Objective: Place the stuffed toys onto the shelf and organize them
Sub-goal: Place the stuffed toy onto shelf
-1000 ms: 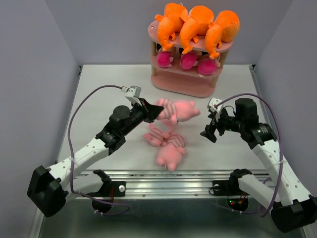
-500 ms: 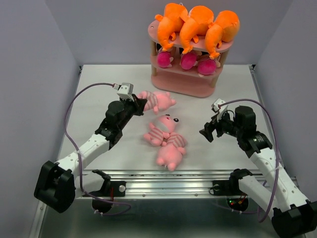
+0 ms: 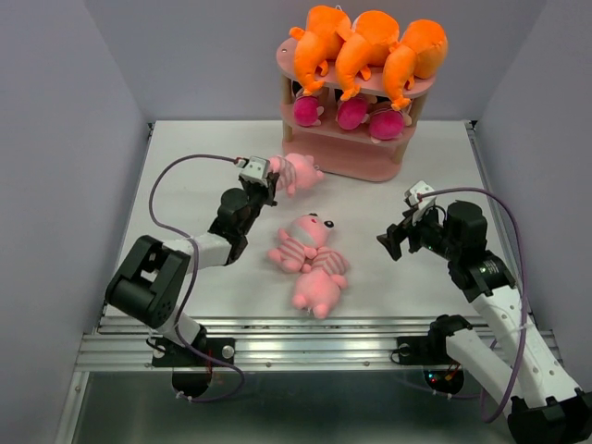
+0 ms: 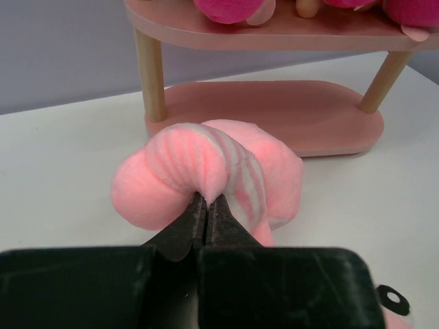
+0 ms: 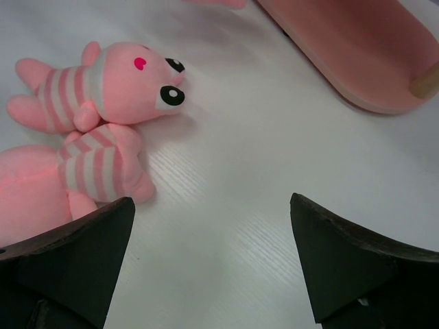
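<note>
The pink three-tier shelf [image 3: 335, 159] stands at the back, with three orange monsters [image 3: 365, 46] lying on its top tier and magenta dolls [image 3: 351, 114] on its middle tier. My left gripper [image 3: 275, 185] is shut on the striped body of a pale pink pig [image 3: 298, 172], held just left of the shelf's bare bottom tier [image 4: 274, 116]. In the left wrist view the pig [image 4: 206, 161] bulges around the pinched fingertips of the left gripper [image 4: 207, 199]. Two more pigs [image 3: 302, 240] [image 3: 320, 287] lie mid-table. My right gripper [image 3: 396, 242] hovers open to their right, holding nothing.
In the right wrist view the right gripper [image 5: 211, 202] hangs over bare white table, with one pig [image 5: 116, 86] and a second pig [image 5: 89, 171] to its left and the shelf base [image 5: 363, 55] at upper right. Grey walls enclose the table.
My left arm has carried the held pig away from the table's middle toward the shelf's lower left side. The right gripper has drifted slightly right and stays open.
</note>
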Robot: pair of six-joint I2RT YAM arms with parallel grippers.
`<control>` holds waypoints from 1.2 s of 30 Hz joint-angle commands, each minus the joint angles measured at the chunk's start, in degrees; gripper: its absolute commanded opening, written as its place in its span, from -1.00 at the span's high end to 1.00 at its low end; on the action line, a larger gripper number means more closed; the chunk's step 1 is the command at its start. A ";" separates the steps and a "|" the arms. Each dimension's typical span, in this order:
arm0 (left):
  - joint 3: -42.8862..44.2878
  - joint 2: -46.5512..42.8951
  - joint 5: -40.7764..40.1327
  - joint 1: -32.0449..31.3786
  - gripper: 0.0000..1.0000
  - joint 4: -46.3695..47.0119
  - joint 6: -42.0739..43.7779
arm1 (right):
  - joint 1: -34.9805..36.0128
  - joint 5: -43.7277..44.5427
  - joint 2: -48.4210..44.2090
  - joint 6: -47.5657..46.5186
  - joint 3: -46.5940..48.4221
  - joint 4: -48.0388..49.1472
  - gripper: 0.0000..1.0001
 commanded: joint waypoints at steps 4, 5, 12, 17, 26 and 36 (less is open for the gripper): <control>8.77 9.04 -0.11 0.63 1.00 15.75 8.60 | -0.26 1.93 -0.85 -0.28 -0.74 3.02 -1.00; 9.83 10.10 -0.10 0.63 1.00 16.10 8.61 | -0.26 1.84 -0.94 -0.28 -0.74 2.93 -1.00; 23.00 18.79 0.86 1.51 1.00 9.18 16.16 | -0.26 1.23 -0.76 -0.55 -0.48 2.05 -1.00; 27.77 22.67 -0.45 2.04 1.00 5.56 17.93 | -0.26 1.40 -0.32 -0.72 -0.22 1.79 -1.00; 36.47 28.39 -0.28 2.83 1.00 -3.84 16.52 | -0.26 1.31 0.64 -0.90 -0.04 1.43 -1.00; 40.78 30.59 0.77 3.09 0.70 -11.22 16.87 | -0.26 2.02 0.73 -1.07 -0.04 1.43 -1.00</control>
